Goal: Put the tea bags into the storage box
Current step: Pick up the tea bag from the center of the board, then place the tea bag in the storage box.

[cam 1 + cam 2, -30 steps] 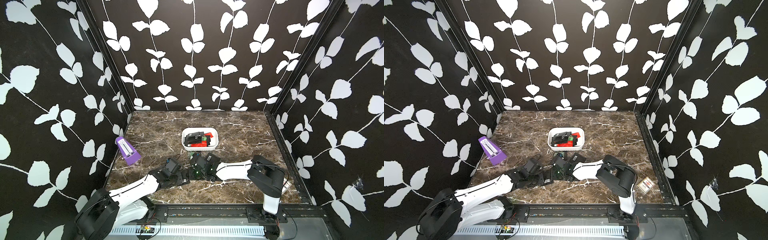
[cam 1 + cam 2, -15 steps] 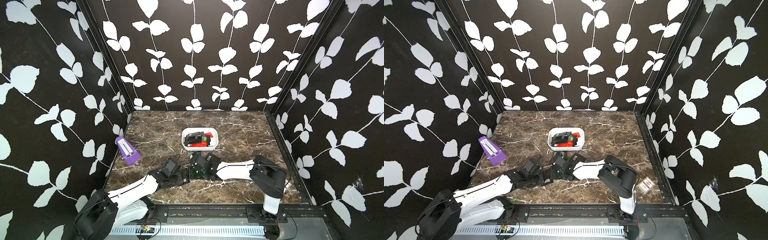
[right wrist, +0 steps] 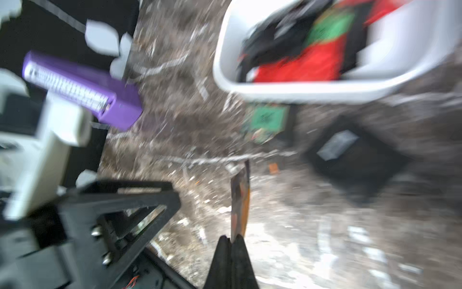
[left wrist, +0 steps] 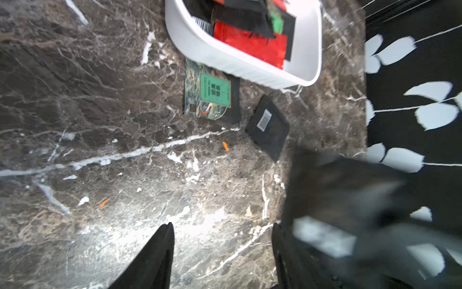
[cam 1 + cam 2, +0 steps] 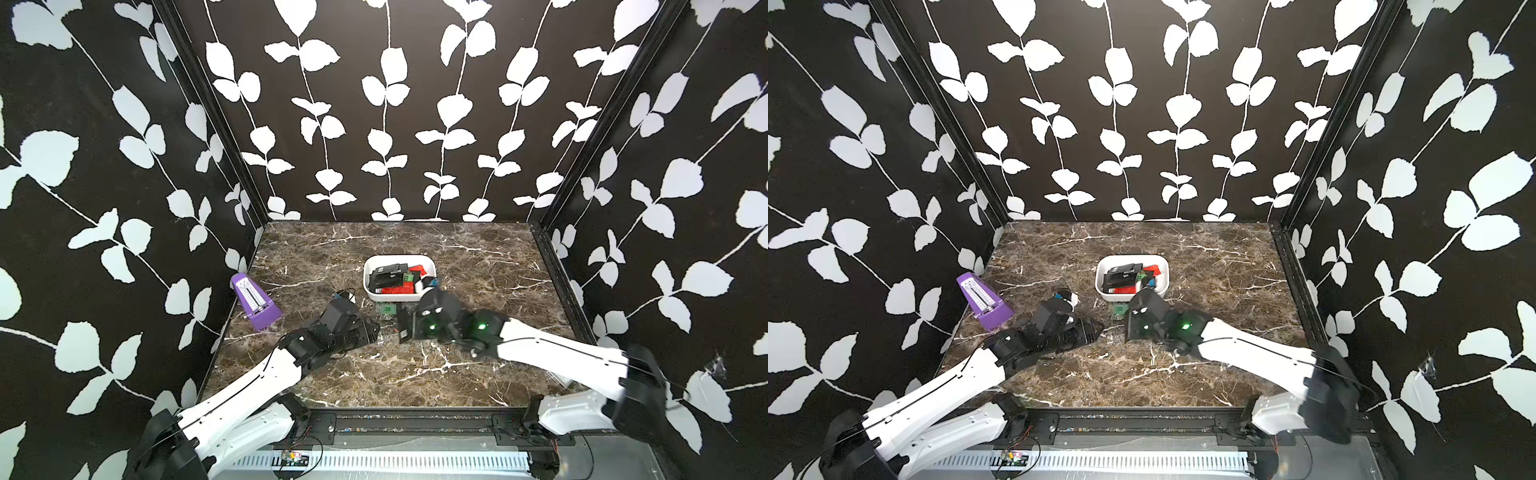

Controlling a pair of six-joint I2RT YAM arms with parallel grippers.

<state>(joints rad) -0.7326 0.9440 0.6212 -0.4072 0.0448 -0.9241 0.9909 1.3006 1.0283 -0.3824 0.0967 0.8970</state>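
While two loose tea bags point(image 5: 385, 309) lie on the surface point(image 5: 415, 374) just before the storage box point(image 5: 390, 297) in both top views, the left end effector point(image 5: 372, 328) points toward them from close by. Its wrist view shows jaws parted and empty, with the black sachet point(image 4: 268, 127) ahead, corner-on. The right wrist view shows the right end effector point(image 3: 231, 246) pinched shut on a thin sachet point(image 3: 240, 200), edge-up; the box lies ahead, nearer than a second earlier.

The brown marble-look tabletop point(image 4: 125, 155) is polished and throws glare. The white rectangular storage box point(image 4: 225, 58) looks like smooth, glossy plastic. The black square sachet point(image 4: 271, 135) seems matt foil with a paper barcode label; the thin orange-edged sachet point(image 3: 240, 197) has a foil sheen.
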